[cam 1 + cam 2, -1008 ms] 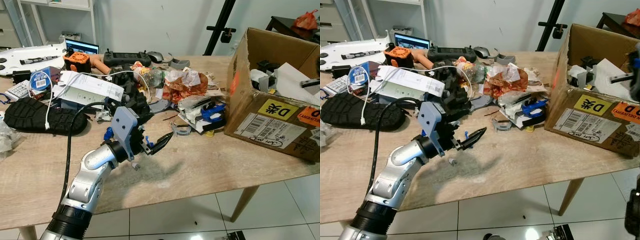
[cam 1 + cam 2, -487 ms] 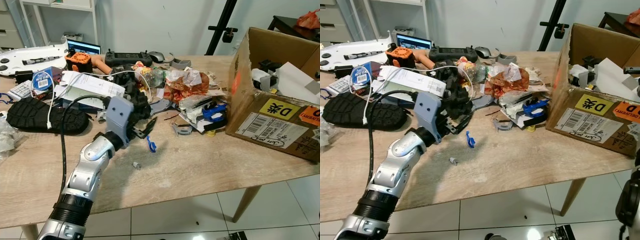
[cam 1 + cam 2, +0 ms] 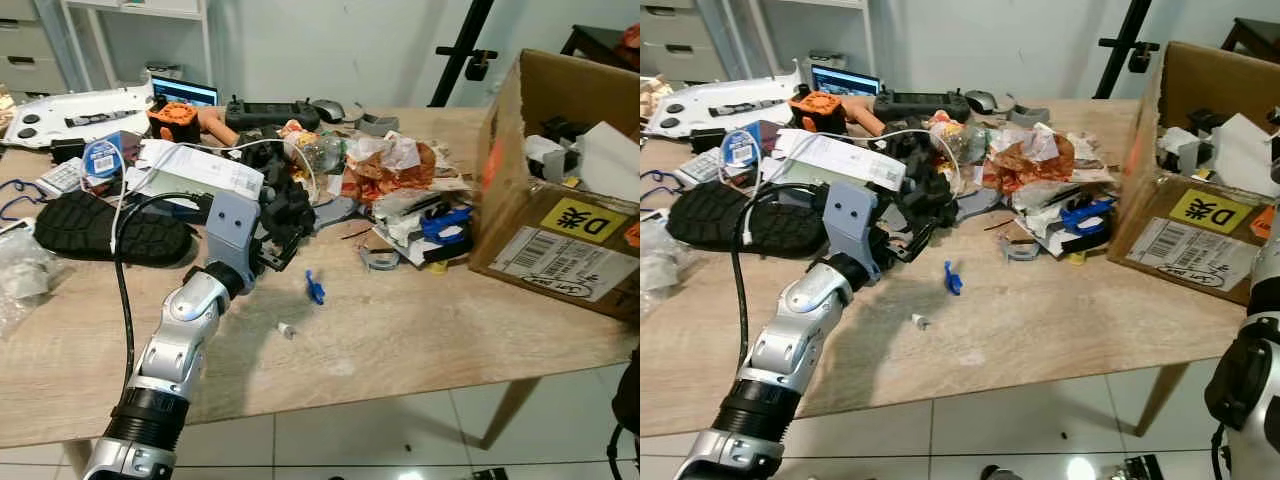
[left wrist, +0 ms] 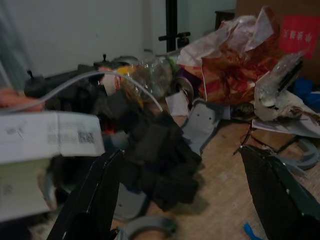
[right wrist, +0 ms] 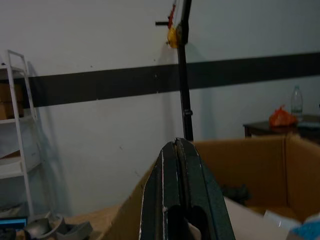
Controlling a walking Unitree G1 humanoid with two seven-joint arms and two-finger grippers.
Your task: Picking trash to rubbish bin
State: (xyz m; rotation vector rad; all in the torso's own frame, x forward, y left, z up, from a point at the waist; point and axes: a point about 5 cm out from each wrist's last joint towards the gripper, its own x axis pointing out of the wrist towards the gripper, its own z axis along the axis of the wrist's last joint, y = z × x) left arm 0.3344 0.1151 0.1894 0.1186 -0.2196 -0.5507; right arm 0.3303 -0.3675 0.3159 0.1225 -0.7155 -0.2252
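Wood-grain table (image 3: 420,330), cluttered along its far half; front edge mostly bare.

- Left claw (image 3: 282,248): fingers spread wide, holding nothing, poised low over the table just beside a heap of black crumpled material (image 4: 160,160) near the table's middle. In the wrist view the black heap lies between the two fingers (image 4: 95,195).
- Right claw (image 5: 182,200): fingers pressed together, empty, raised beside the cardboard box.
- Trash: a pile of crumpled wrappers (image 3: 395,170) toward the far edge, a small blue scrap (image 3: 315,288) and a small pale bit (image 3: 286,329) lying loose in the open middle, apart from the left claw.
- Bin: the cardboard box (image 3: 560,250) at the table's right end, already holding some paper and dark pieces.

Step in hand, by judgement — reaching for the next piece to pick. The next move calls for settling on one target, lowering, closing the fingers, then carrying across to the box.

Writing: a yellow box sticker reading "D" beside a character; a barcode label below it, too small to read — likewise the white printed sheet (image 3: 205,170).
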